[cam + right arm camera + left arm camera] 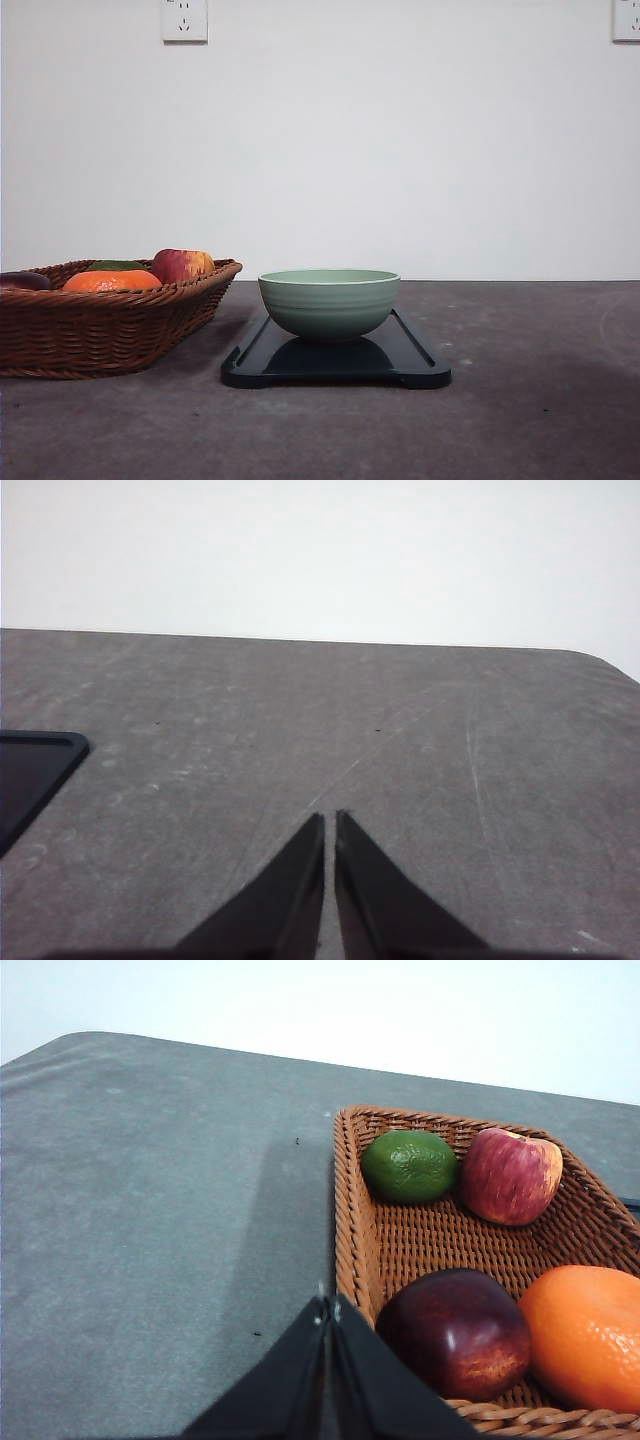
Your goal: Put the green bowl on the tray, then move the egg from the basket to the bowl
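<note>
Right now your green bowl [329,303] sits upright on the tray [418,362], roughly at its middle, on the grey counter [520,420]. Its inside is hidden from the front view, so you cannot tell what it holds. Just to the tray's left stands the basket [100,330] — close to it, but whether they touch is unclear. In the basket you can see a lime [409,1166] and a red apple [510,1174] side by side at the far end, and a dark red fruit [456,1333] next to an orange [585,1335] at the near end; no egg is visible among them. Your left end effector [328,1308] hovers at the basket's near rim with its tips pressed together, gripping nothing. Your right end effector [330,820] is closed too — empty, above bare counter, with a tray corner [40,765] off to one side.
</note>
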Tool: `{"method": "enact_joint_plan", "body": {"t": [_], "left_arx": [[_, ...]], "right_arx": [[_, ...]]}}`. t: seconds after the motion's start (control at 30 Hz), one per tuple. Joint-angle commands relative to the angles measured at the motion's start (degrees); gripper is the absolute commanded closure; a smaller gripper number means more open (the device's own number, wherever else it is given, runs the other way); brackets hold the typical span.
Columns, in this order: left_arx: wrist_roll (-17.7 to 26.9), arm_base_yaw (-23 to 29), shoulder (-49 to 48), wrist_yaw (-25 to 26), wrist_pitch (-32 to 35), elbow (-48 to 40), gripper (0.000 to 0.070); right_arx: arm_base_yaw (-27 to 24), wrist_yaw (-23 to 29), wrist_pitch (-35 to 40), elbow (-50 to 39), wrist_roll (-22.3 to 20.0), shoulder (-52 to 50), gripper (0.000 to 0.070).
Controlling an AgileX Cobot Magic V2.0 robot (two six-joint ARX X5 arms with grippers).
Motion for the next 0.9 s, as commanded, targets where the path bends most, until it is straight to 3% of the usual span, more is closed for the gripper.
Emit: {"method": "enact_joint_plan", "body": {"t": [0.0,0.87], "left_arx": [[0.3,0.0,-0.1,-0.1,0.0,-1.1,0.07],[0.3,0.0,-0.1,-0.1,0.0,-1.1,0.07]], "right_arx": [[-0.1,0.0,0.7,-0.3,0.9,0.1,0.069],[-0.1,0.0,0.7,-0.3,1.0,0.1,0.069]]}}
